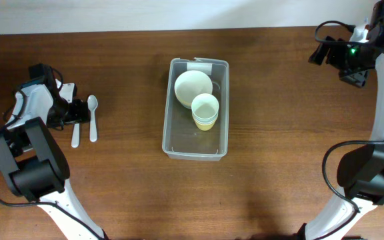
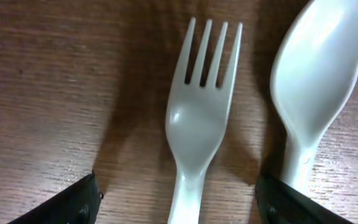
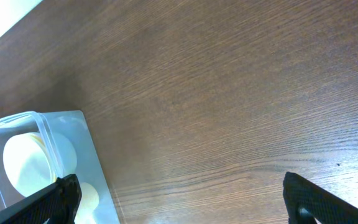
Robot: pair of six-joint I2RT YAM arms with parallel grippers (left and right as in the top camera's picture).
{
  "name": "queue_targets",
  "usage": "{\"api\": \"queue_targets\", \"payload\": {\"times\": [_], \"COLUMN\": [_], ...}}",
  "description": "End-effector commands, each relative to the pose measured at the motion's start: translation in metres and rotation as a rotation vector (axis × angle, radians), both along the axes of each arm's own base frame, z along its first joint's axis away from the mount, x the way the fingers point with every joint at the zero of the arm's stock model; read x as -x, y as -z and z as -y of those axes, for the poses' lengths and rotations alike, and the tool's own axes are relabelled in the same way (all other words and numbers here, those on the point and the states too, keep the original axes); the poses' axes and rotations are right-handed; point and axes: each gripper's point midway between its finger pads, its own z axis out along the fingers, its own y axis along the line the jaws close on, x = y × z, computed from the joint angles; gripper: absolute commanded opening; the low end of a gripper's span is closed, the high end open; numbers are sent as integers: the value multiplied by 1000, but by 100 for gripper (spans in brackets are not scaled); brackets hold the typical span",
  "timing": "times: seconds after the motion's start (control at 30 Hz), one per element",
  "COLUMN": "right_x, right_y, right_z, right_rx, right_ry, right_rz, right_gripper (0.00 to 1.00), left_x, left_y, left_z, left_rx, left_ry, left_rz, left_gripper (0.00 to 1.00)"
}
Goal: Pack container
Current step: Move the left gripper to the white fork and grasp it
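Filling the clear rectangular plastic container point(image 1: 166, 127), which sits mid-table, now seems to turn on the cutlery lying at the left. The left gripper point(image 1: 77, 112) stands wide apart astride the white plastic fork point(image 2: 197, 124), holding nothing. One finger is close against the handle of the white plastic spoon point(image 2: 319, 68), so centre on the fork's neck and close slowly, lest the spoon drag along. The right gripper point(image 3: 182, 202), also spread wide and empty, hovers far right. Counted: one container, holding one pale round bowl point(image 1: 192, 87) and a stack of pastel cups point(image 1: 205, 110), perhaps two; one spoon; one fork.
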Motion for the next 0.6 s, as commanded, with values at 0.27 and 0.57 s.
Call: {"api": "queue_targets", "payload": {"times": [0.27, 0.57], "right_x": [-1, -1], "right_y": [-4, -4], "right_z": [3, 3], "right_rx": [10, 10], "right_ry": [3, 3], "right_rz": [11, 11], "right_gripper": [99, 99], "left_x": [9, 6], "left_y": [13, -27], "left_z": [7, 7], "left_rx": [34, 52], "left_ry": [25, -65], "left_rz": [-49, -67], "left_gripper": [22, 1]}}
